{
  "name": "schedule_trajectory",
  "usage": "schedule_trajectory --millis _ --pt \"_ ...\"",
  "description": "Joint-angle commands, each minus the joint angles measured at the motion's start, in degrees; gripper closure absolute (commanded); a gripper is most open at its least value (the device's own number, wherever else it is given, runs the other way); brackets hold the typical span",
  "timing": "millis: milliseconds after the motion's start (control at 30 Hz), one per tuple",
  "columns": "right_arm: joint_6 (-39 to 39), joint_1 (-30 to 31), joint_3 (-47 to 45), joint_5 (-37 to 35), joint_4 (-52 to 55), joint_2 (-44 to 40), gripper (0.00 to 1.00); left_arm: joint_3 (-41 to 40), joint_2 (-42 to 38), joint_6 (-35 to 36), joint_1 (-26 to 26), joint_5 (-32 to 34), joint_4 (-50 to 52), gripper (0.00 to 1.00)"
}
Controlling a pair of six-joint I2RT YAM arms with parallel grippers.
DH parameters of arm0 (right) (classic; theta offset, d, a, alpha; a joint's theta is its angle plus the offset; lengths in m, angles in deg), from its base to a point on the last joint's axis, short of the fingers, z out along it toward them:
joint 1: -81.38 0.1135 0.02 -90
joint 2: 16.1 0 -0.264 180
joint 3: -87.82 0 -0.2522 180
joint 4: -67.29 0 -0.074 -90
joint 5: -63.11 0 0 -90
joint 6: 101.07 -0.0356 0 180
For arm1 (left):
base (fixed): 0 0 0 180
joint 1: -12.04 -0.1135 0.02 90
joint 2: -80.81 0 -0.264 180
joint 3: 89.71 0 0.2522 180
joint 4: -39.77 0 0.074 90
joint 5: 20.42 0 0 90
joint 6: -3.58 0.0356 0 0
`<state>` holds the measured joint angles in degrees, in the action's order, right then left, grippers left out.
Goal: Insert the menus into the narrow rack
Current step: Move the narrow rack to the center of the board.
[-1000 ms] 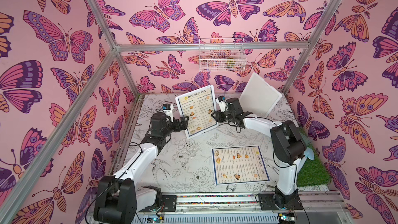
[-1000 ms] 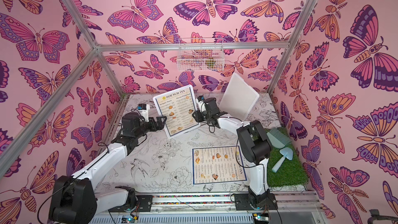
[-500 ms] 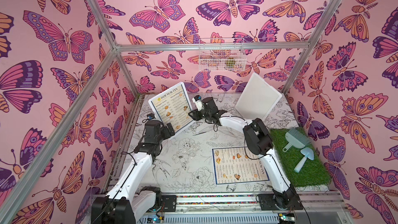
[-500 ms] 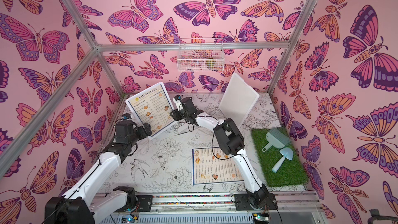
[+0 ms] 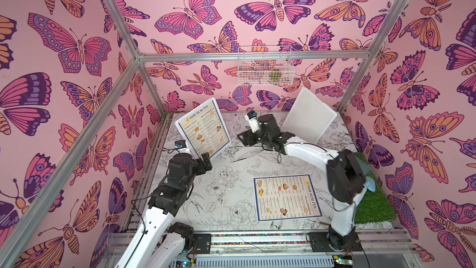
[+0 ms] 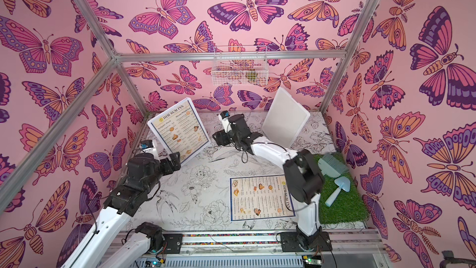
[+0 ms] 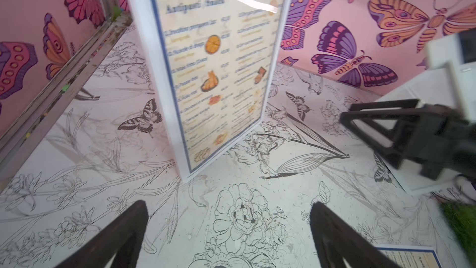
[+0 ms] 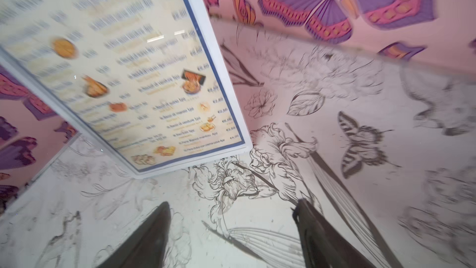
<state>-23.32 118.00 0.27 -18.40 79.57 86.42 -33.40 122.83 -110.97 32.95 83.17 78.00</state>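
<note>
One menu stands tilted on its lower edge at the back left of the table, and neither gripper holds it. It looks blurred in the left wrist view and the right wrist view. My left gripper is open just in front of its lower corner. My right gripper is open a little to the right of it, with nothing between the fingers. A second menu lies flat at the front right. The narrow rack, made of white wire, hangs on the back wall.
A white board leans at the back right, behind my right arm. A green turf mat with a brush and a small dustpan lies along the right wall. Metal frame posts stand in the back corners.
My right gripper carried the standing menu left while shut on its edge, then opened and drew back to the right. The menu now stands free. My left arm shifted near its lower corner.
</note>
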Motion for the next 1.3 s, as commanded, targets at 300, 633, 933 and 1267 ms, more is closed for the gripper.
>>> schedule_trajectory --millis 300,633,933,1267 --pt "-3.5 -15.1 -32.8 -12.3 1.3 -35.5 0.2 7.0 11.4 3.0 16.7 5.5 -3.4 0.01" --pt "-6.9 -35.4 -38.9 -2.0 -4.3 -39.5 0.16 16.3 37.4 6.4 17.0 -16.1 -25.2 0.01" --pt "-7.8 -44.2 -39.4 9.4 -17.6 -30.8 0.16 27.5 52.5 7.6 17.0 -26.5 -29.2 0.0" --pt "-8.1 -49.1 -33.8 24.9 -32.5 -14.2 0.28 28.8 55.9 6.8 17.0 -30.2 -31.0 0.0"
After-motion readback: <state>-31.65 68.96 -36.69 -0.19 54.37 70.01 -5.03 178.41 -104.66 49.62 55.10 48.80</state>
